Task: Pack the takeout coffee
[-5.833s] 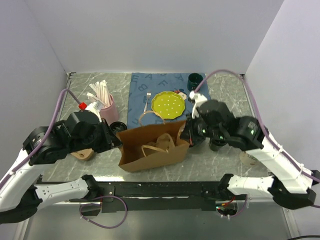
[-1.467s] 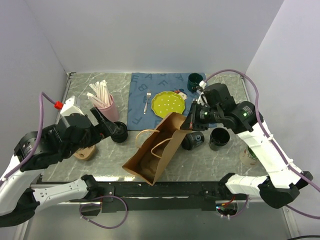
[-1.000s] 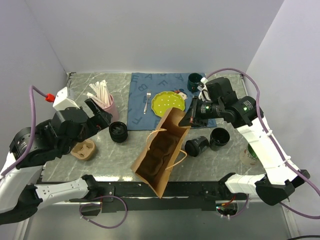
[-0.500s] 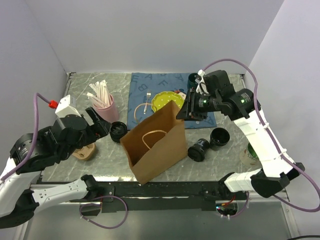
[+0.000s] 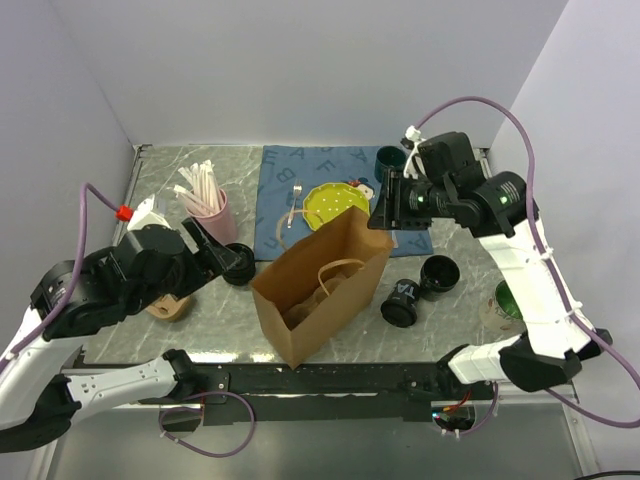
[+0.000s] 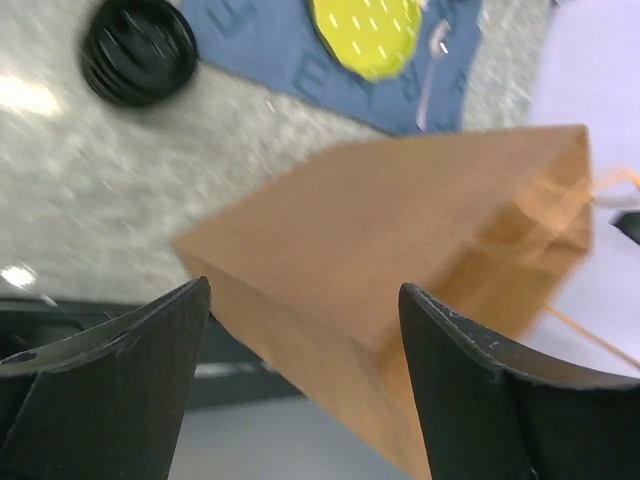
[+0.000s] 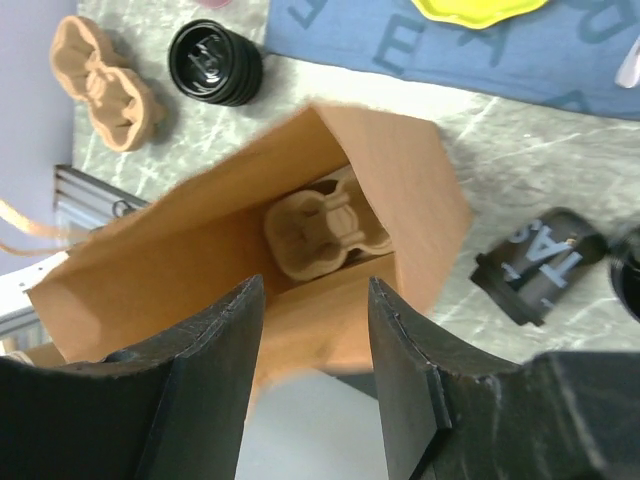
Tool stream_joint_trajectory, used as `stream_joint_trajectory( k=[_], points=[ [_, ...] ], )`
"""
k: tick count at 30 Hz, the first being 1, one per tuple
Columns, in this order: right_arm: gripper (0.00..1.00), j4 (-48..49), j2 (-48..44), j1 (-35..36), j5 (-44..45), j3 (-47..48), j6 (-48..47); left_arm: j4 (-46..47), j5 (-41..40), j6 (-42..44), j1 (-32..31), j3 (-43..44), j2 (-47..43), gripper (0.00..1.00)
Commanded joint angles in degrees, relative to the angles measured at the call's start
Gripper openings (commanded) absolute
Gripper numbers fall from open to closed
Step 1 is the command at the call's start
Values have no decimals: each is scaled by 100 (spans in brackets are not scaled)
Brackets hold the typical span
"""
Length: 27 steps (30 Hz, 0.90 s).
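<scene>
The paper bag (image 5: 320,290) now stands upright — the right claw (image 7: 313,290) has let go, jaws apart; the left claw (image 6: 305,290), also apart, hovers near the unpacked takeout coffee (image 5: 236,262).

Blue mat (image 5: 285,180) w/ big letters A, F, E, tipped black cup (image 7: 542,264) lettering, maybe "TAS"

The marbled table (image 5: 165,165) is carrying a crowd.
A blue mat (image 5: 275,190) and a tipped black cup (image 5: 400,301) are lying on it; a paper bag (image 5: 320,290), pink straw cup (image 5: 215,215) and stack of black lids (image 5: 236,262) are standing.
</scene>
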Motion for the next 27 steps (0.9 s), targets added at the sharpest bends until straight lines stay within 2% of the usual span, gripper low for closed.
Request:
stream_joint_trajectory(
  k=[1, 6, 12, 16, 20, 24, 27],
  points=[
    [53, 140, -467, -33, 270, -367, -181, -25, 946, -737, -12, 4, -22, 81],
    [54, 210, -687, -24, 463, -561, -478, 281, 1308, -782, -12, 56, -197, 77],
    [55, 254, -731, -24, 499, -596, -708, 660, 1553, -272, -20, -58, -295, 69],
    [55, 394, -863, -42, 490, -667, -813, 1221, 2256, 254, -20, -504, -382, 66],
    [56, 343, -968, -42, 630, -799, -1050, 1942, 2485, 1115, -20, -1085, -916, 73],
    [56, 114, -1196, -42, 1481, -1394, -1270, 2304, 2372, 1091, -20, -1517, -1147, 76],
    [56, 323, -1670, -42, 1580, -2159, -1235, 2190, 2345, 1134, -20, -1447, -928, 78]
  ],
)
